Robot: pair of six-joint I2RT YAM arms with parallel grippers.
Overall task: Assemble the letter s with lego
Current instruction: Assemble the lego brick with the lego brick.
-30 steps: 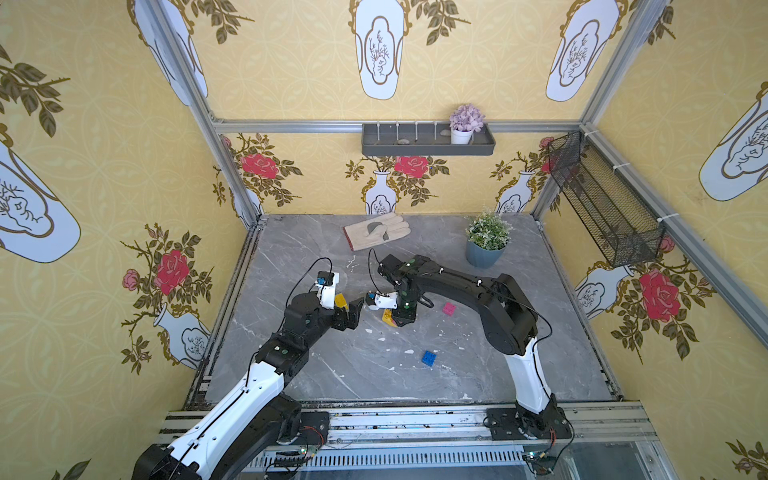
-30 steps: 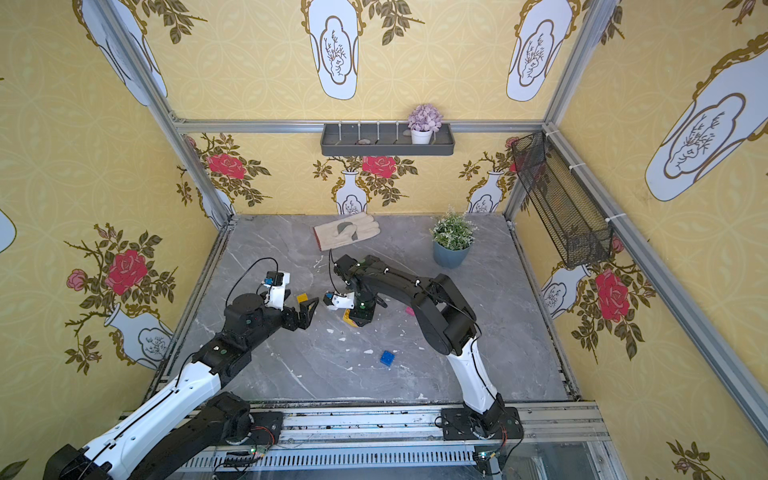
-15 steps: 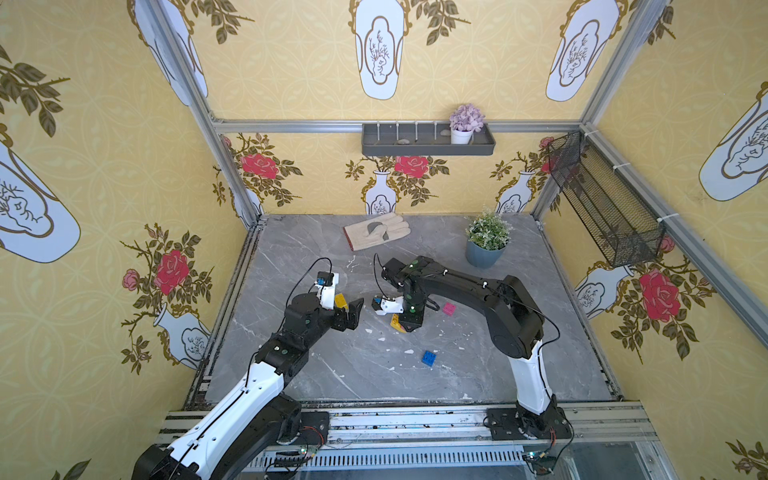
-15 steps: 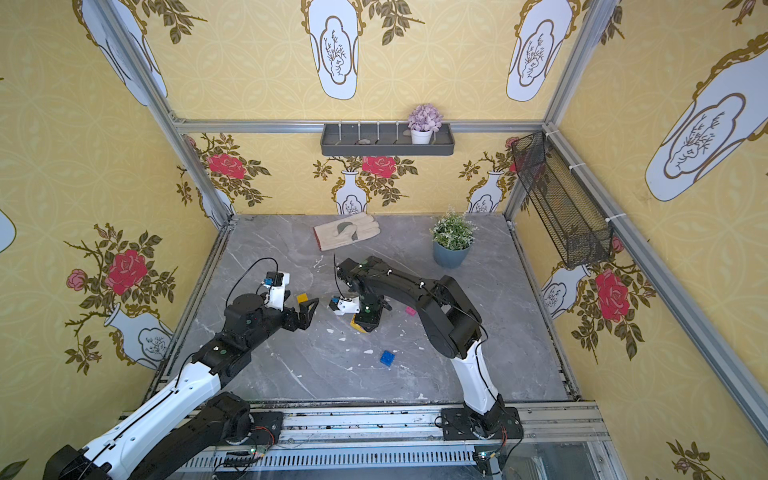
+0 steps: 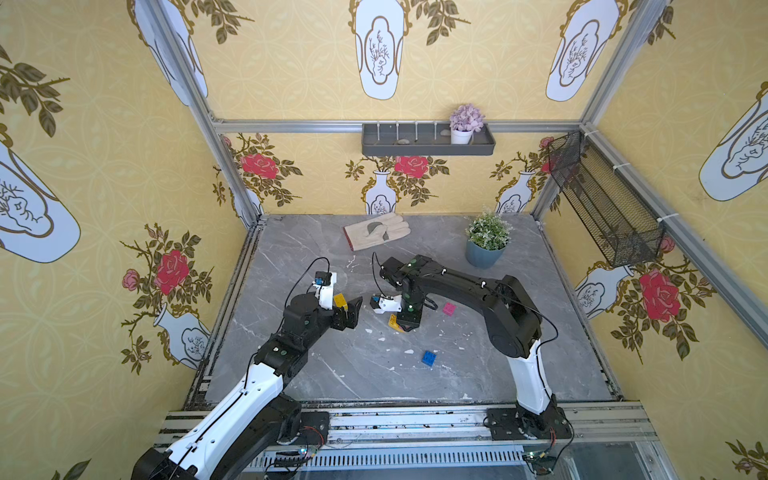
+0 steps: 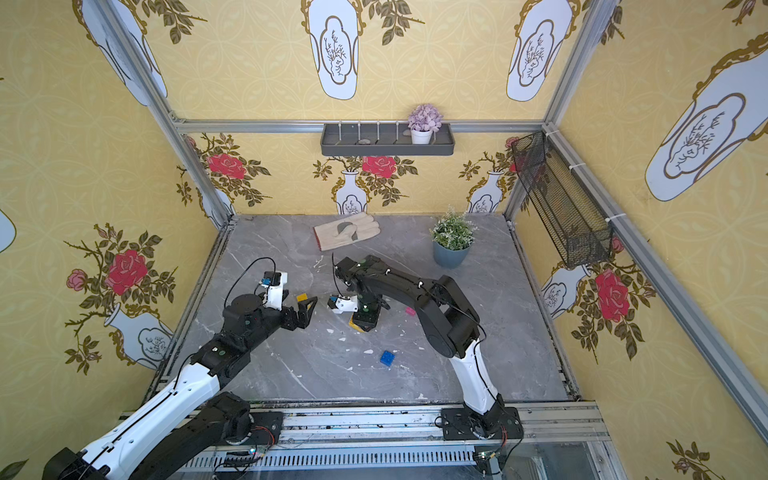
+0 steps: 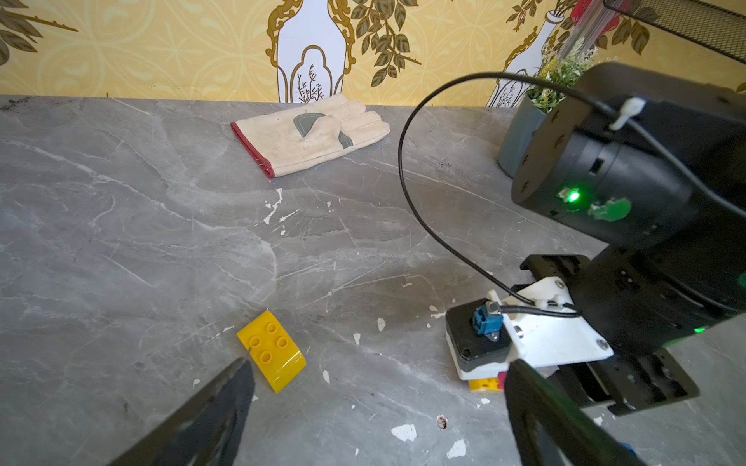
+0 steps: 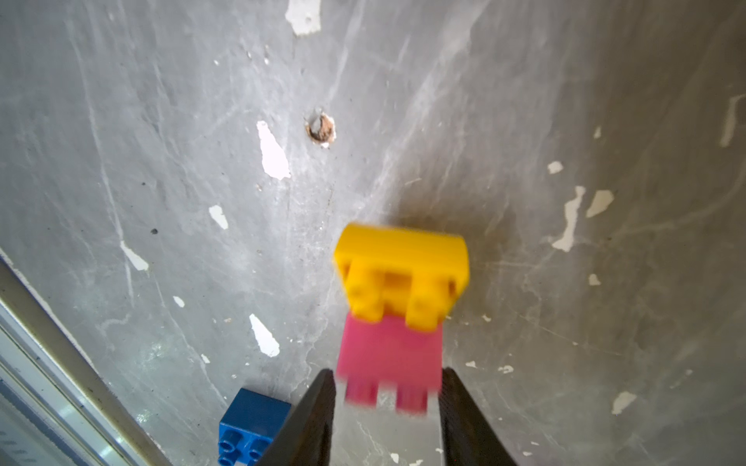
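A yellow-pink pair (image 8: pixel 393 282) is joined; the right hand (image 8: pixel 388 374) straddles it, grip unclear. The left hand (image 7: pixel 377 363) gapes empty. Around the pair, a blue brick (image 5: pixel 429 358) at five o'clock, a pink brick (image 5: pixel 449 308) at three and a yellow brick (image 5: pixel 339 300) at nine lie loose.

Open front, crowded middle on the surface (image 5: pixel 353 382).
The near half lies free except for the blue brick (image 5: pixel 429 357). The right arm (image 5: pixel 457 282) slants across the middle and blocks passage from the far side, with a pink brick (image 5: pixel 449 308) just beside it. A bare strip separates the left gripper (image 7: pixel 377 363) from the right gripper (image 5: pixel 405 326); a yellow brick (image 7: pixel 271 350) lies near one left finger. The glove (image 5: pixel 376 236) and potted plant (image 5: pixel 486 245) stand at the back, room between them.
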